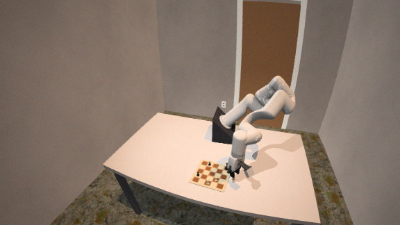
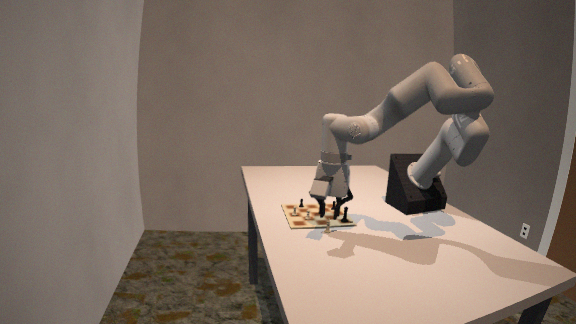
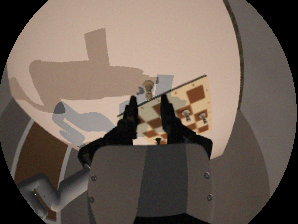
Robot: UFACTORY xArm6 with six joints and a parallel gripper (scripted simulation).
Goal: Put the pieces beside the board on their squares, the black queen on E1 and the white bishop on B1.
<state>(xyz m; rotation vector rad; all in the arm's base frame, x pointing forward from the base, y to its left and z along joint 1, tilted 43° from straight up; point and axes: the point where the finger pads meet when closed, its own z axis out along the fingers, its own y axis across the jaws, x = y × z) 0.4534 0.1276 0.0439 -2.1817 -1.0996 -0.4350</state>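
The chessboard (image 1: 210, 175) lies near the table's front edge and also shows in the exterior view (image 2: 317, 216). My gripper (image 1: 232, 172) points down over the board's right edge, low above it. In the wrist view its fingers stand partly apart, with the board's edge and bare table showing between them. The white bishop (image 2: 328, 227) stands upright on the table just off the board's edge, a little beyond my fingertips. The black queen (image 2: 344, 215) stands upright close beside my fingers, at the board's edge. It shows just left of my gripper in the top view.
Three black pieces (image 1: 209, 162) (image 1: 198, 173) and two pale pieces (image 1: 207, 181) (image 1: 216, 180) stand on the board. The arm's dark base block (image 1: 221, 129) sits behind the board.
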